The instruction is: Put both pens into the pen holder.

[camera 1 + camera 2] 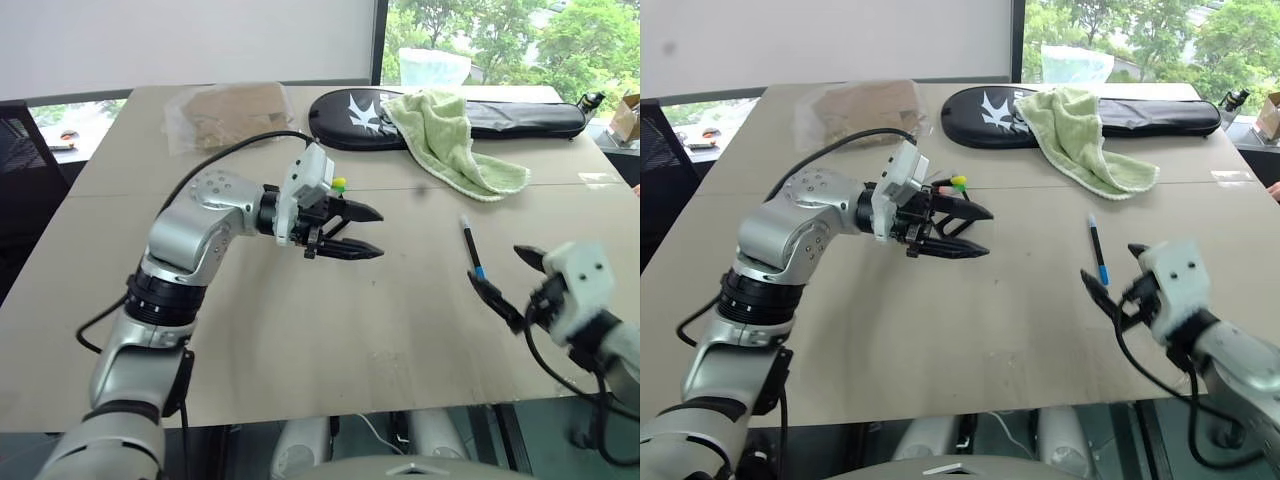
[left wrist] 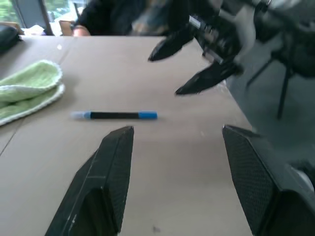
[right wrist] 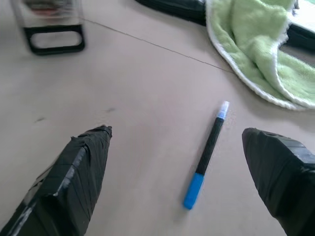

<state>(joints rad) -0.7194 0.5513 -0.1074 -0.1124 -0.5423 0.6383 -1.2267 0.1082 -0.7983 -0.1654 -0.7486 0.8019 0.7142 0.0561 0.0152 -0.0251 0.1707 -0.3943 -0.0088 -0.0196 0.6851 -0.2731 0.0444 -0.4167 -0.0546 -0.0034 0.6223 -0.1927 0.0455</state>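
Only the black zip case [image 1: 500, 117] bears a white, unreadable emblem.

The right gripper [image 3: 177, 182] stands wide open over the bare table [image 3: 138, 93]. A pen [image 3: 206, 153] lies flat between its fingers [image 3: 74, 182], blue end nearest, pale tip pointing toward one o'clock. A green towel [image 3: 256, 49] lies beyond, toward one o'clock; the holder's black base [image 3: 51, 40] stands at ten o'clock.

Silver arm [image 1: 185, 245], black cable [image 1: 215, 155], black tool [image 1: 362, 232]
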